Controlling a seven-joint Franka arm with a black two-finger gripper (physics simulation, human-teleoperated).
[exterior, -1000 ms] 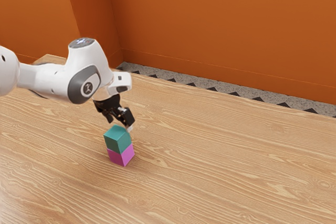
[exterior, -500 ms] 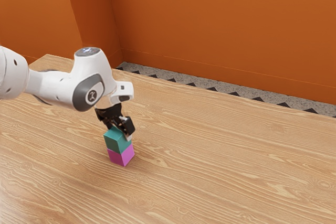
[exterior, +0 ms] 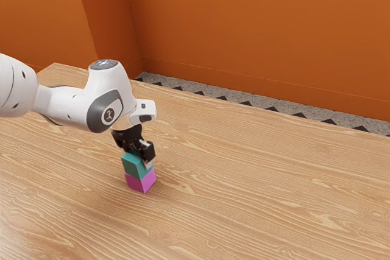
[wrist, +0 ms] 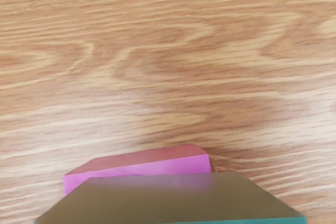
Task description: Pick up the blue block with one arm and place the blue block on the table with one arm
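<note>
**Gripper (exterior: 142,159) at the blue block (exterior: 133,166), hold uncertain**

The pink block (exterior: 140,181) is nearest, standing on the table (exterior: 262,193). Right on top of it sits the blue block (more teal than blue, really), its edges not quite square to the pink block's in the wrist view. The gripper is down at the blue block, above the pink block; whether it is clenched on its target or loose, I cannot tell. The step looks like taking hold before a lift.

A lift begun on a weak or off-centre hold could let the blue block twist, slip and drop beside the pink block. Going lower could press or knock the pink block, and a sideways pull before clearing it could drag it along or topple it. Farther off, bare wood stretches away from the pink block toward the orange wall (exterior: 256,35); setting down there from too high could make the blue block tumble.
</note>
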